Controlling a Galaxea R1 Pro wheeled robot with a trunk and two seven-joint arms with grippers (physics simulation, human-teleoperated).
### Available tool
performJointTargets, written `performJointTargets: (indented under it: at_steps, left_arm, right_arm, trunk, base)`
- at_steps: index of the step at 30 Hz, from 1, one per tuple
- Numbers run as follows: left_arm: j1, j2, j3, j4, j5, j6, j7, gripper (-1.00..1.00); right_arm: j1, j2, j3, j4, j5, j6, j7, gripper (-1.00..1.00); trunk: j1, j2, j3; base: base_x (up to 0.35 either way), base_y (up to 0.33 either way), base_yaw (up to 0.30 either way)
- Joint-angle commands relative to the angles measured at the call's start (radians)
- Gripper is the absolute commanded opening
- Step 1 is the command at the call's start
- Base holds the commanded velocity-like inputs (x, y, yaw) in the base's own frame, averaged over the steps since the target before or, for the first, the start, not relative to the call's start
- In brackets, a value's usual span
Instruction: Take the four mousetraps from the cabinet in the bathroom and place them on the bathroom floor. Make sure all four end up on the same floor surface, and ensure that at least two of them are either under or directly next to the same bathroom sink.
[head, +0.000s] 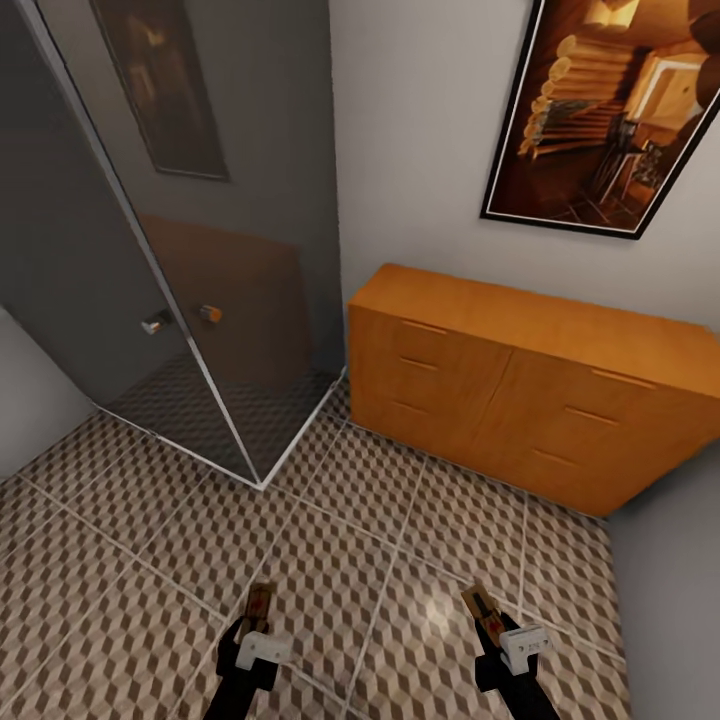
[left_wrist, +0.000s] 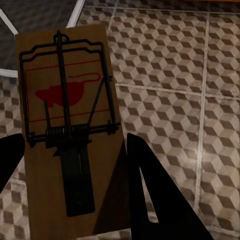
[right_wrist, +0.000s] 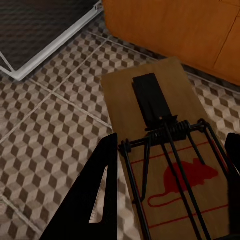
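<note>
Holding one mousetrap in each gripper, over the bathroom floor and well short of the cabinet. Left gripper clamping a mousetrap between its dark fingers, board flat, spring bar and red mouse mark facing up. Right gripper gripping the other mousetrap likewise, its bare end pointing toward the cabinet front. Carrying, then, not fetching: judging by both traps lifted above the cube-patterned tiles and the cabinet's drawers sitting shut by the wall. Facing a corner with a glass shower enclosure on the left and a framed picture above the cabinet; no sink showing from here. Calling next for finding the sink, likely by turning the base, then lowering each trap onto the tiles under or right beside it and releasing. Minding the thin boards: gripped at one end only, possibly tipping if set down at an angle. Remaining two mousetraps presumably waiting for a later trip.
</note>
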Motion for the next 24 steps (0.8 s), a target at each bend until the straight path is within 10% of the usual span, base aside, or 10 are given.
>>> performJointTargets:
  at_steps: [1,24]
  left_arm:
    - [-0.001,0.000,-0.008,-0.001,0.004,-0.001,0.008,-1.00]
    - [-0.001,0.000,-0.008,0.000,0.004,-0.001,0.009,-1.00]
  right_arm:
    - [0.000,-0.001,0.002,0.000,-0.006,-0.003,0.004,-1.00]
    - [0.000,-0.001,0.001,0.000,-0.006,-0.003,0.004,-1.00]
  trunk:
    - [0.000,-0.002,-0.002]
    - [0.000,-0.002,-0.002]
  base:
    - [0.000,0.000,0.286]
    - [0.000,0.000,0.286]
